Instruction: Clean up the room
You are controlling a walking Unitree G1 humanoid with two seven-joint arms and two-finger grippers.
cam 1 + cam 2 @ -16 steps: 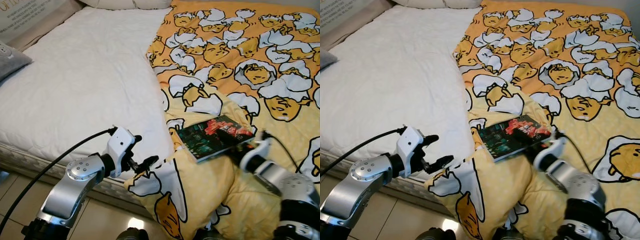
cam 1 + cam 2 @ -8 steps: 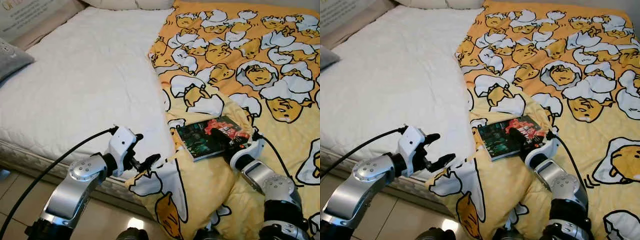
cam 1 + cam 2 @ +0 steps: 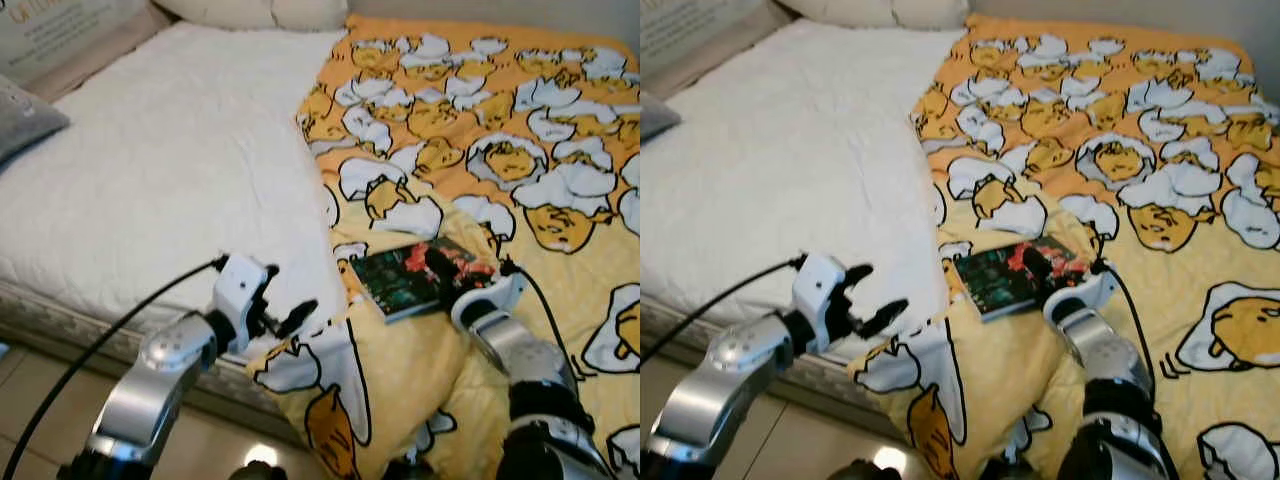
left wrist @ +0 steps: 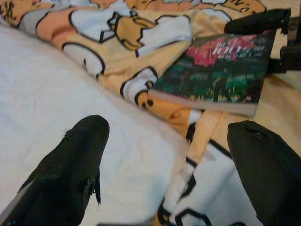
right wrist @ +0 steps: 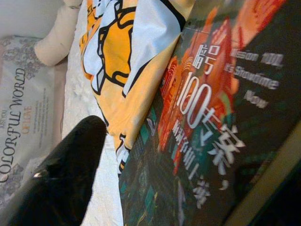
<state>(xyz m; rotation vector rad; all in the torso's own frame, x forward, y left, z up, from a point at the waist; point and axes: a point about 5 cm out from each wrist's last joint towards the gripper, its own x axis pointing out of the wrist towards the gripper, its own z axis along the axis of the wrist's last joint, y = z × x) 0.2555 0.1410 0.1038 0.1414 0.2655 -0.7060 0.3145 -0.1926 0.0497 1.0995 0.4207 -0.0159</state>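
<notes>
The book [image 3: 421, 277] is lying flat on the yellow blanket [image 3: 520, 150], near the blanket's left edge, close to the bare mattress [image 3: 160, 170]. The right gripper [image 3: 452, 272] is reaching over the book's right end, one finger held above the cover; I cannot tell if the fingers are closing. The left gripper [image 3: 290, 310] is hovering spread apart, left of the book (holding nothing). The book is probably light, stiff, w/ a glossy, slippery cover. Best grip: across an edge, one finger sliding under, since the soft blanket is giving way.
</notes>
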